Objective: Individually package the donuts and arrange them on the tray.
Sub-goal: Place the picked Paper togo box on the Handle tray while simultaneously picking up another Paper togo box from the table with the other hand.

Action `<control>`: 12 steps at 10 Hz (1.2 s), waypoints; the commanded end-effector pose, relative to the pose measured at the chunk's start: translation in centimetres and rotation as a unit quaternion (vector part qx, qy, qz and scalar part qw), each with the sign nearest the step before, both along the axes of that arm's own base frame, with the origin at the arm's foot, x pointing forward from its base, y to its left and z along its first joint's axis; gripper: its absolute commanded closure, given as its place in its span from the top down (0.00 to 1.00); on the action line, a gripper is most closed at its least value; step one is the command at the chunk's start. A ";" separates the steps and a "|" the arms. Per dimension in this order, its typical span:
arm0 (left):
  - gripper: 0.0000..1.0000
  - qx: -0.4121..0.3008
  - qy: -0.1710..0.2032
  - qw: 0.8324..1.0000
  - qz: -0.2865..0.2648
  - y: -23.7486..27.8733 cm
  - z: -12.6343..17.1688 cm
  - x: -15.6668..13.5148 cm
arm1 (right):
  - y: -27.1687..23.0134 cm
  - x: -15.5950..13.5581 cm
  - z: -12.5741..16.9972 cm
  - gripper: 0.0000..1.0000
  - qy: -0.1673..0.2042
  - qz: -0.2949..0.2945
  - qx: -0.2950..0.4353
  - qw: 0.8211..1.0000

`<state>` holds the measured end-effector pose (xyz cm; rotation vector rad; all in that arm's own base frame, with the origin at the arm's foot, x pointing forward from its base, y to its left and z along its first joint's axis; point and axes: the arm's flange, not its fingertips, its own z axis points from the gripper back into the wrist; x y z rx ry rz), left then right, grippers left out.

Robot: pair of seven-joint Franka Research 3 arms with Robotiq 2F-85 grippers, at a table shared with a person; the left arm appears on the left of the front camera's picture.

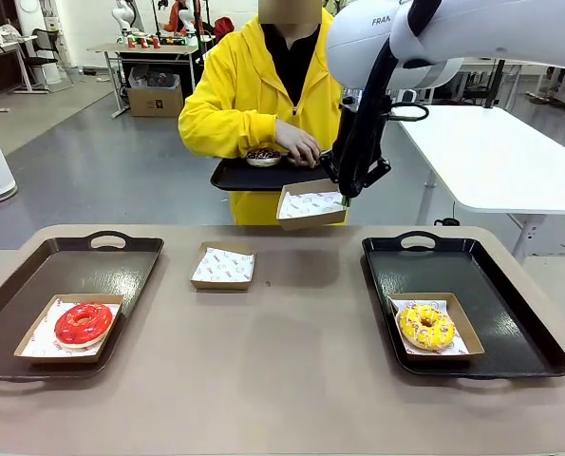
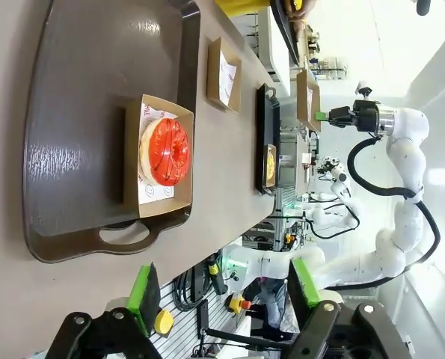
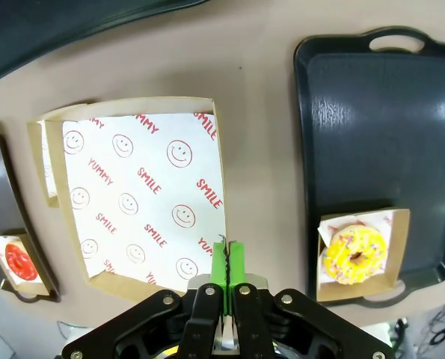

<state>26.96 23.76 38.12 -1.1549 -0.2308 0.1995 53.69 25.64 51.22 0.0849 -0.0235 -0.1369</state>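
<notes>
Front view: the right tool (image 1: 344, 198) pinched an empty lined box (image 1: 312, 204) by its rim, held up beside the person's hand (image 1: 298, 144) and dark donut (image 1: 263, 155), likely to receive it. Left wrist view: the left tool (image 2: 222, 284) gaped empty, facing the boxed red donut (image 2: 167, 152). Right wrist view: pads (image 3: 220, 262) met on that rim; the yellow donut (image 3: 354, 256) sat boxed on its tray (image 3: 424, 149).

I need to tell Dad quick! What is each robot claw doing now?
Left gripper: open, holding nothing.
Right gripper: shut on the rim of a shallow brown cardboard box lined with printed white paper.
</notes>
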 end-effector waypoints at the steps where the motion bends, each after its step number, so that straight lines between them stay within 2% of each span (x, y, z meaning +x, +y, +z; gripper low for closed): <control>1: 0.89 -0.008 -0.009 1.000 0.005 -0.2 0.1 -0.4 | -0.1 -0.4 0.3 0.00 0.001 -0.002 0.004 1.000; 12: 0.89 -0.008 -0.009 1.000 0.005 -0.2 0.1 -0.4 | -0.1 -0.4 0.3 0.00 0.001 -0.002 0.004 1.000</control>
